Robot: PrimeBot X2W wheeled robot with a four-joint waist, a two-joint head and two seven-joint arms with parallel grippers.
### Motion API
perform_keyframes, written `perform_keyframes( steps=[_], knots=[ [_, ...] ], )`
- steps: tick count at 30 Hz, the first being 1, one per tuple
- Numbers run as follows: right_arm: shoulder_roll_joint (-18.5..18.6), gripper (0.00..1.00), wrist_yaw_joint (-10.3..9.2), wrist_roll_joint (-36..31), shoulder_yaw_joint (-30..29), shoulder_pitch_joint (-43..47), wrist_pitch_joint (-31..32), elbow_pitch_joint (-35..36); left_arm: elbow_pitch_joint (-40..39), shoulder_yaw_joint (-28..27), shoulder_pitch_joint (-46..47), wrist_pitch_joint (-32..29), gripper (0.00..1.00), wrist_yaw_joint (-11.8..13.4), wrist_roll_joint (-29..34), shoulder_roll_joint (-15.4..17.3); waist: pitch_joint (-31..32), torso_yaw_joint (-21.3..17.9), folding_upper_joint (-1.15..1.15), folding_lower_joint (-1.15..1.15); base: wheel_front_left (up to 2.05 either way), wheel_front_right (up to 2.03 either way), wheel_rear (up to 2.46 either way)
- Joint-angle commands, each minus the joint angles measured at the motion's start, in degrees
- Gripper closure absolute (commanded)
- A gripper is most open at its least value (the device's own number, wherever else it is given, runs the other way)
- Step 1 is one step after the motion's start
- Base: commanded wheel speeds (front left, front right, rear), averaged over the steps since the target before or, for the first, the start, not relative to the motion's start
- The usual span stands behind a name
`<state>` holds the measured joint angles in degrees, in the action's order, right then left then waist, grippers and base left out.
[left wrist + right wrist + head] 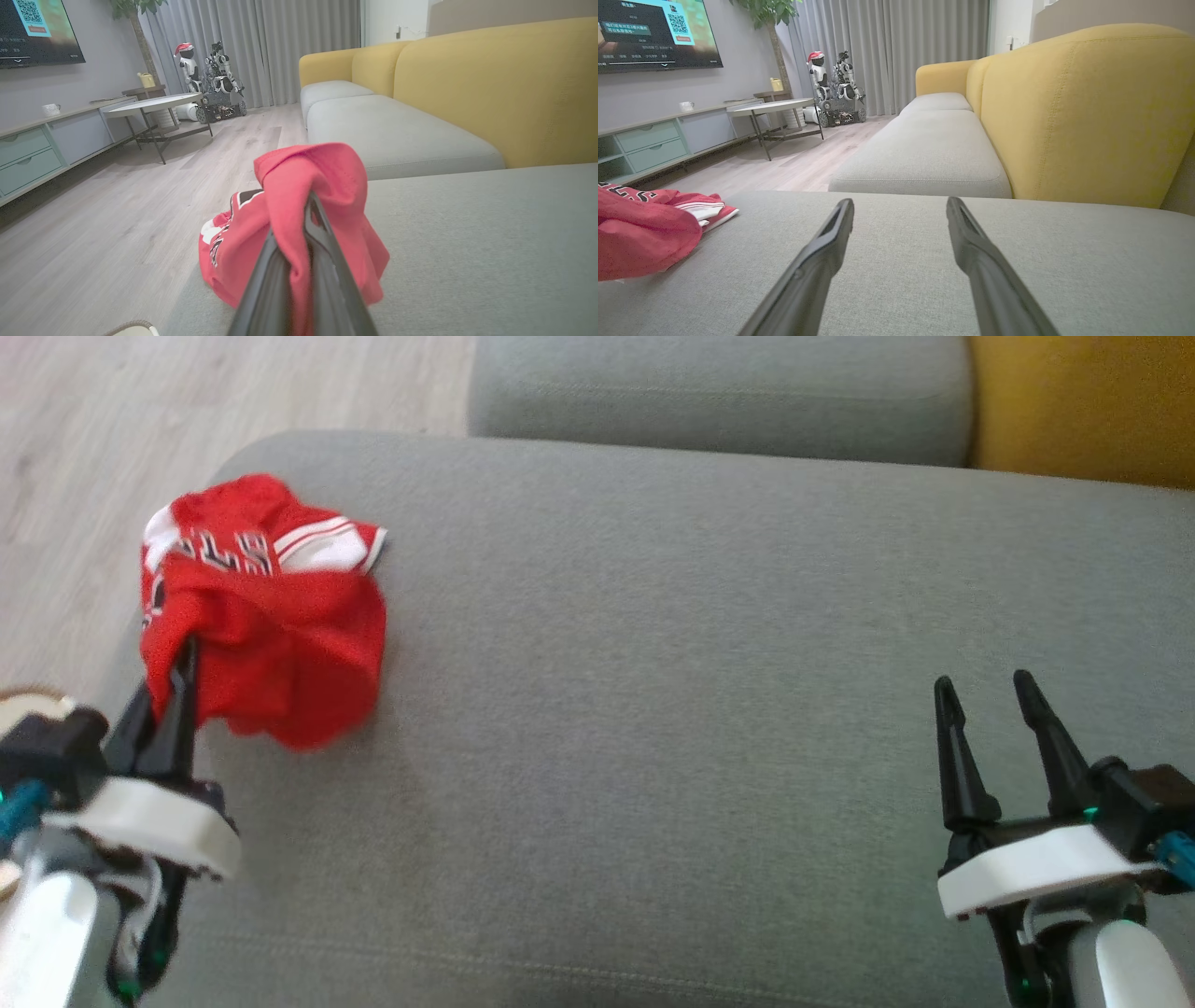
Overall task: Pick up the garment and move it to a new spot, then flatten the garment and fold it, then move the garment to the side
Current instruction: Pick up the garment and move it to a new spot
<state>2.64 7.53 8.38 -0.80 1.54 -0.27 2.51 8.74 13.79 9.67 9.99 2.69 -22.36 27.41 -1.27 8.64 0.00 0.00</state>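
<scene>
right gripper (983,683) hovers spread wide and empty over the seat cushion's (672,709) front right corner. left gripper (189,658), at the front left corner, is clamped on a fold of the red garment (289,625) (crumpled, white trim showing), which lies farther along the cushion's left edge.
</scene>
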Motion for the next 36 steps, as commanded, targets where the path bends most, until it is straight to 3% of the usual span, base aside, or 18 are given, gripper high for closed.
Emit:
perform_keyframes(
  steps=[1, 6, 12, 19, 27, 36],
  knots=[
    [0.24, 0.00, -0.04, 0.44, 1.43, -1.23, -0.58, 1.88, -3.80, -3.22, 2.23, -0.38, 1.00, 0.83, -0.43, 2.66, 1.03, -1.29, 0.00, 0.00, 0.00, 0.00, 0.00],
    [0.24, 0.00, -0.04, 0.57, 1.82, -1.02, -0.07, 2.34, -12.79, -0.67, -2.07, -4.28, 1.00, 2.74, 0.34, 1.81, 1.18, -4.89, 0.00, 0.00, 0.00, 0.00, 0.00],
    [0.24, 0.00, -0.04, 0.63, 1.94, -2.07, 0.14, 2.81, -13.62, 5.47, 0.98, -5.85, 1.00, 0.27, 0.51, -2.22, -0.90, -10.47, 0.00, 0.00, 0.00, 0.00, 0.00],
    [0.24, 0.00, -0.04, 1.15, 2.45, -4.32, -0.52, 3.31, -7.51, 12.40, 10.73, -4.76, 1.00, -4.26, 1.78, -8.50, -6.15, -18.34, 0.00, 0.00, 0.00, 0.00, 0.00],
    [0.24, 0.00, -0.04, 2.77, 3.54, -6.44, -2.78, 2.50, -0.73, 19.91, 21.62, -4.11, 1.00, -7.76, 4.23, -15.55, -12.11, -26.26, 0.00, 0.00, 0.00, 0.00, 0.00],
    [0.24, 0.00, -0.04, 4.79, 4.70, -7.96, -5.52, 0.86, 10.83, 26.05, 26.80, -6.83, 1.00, -9.55, 3.67, -18.29, -16.76, -29.73, 0.00, 0.00, 0.00, 0.00, 0.00]
  ],
)
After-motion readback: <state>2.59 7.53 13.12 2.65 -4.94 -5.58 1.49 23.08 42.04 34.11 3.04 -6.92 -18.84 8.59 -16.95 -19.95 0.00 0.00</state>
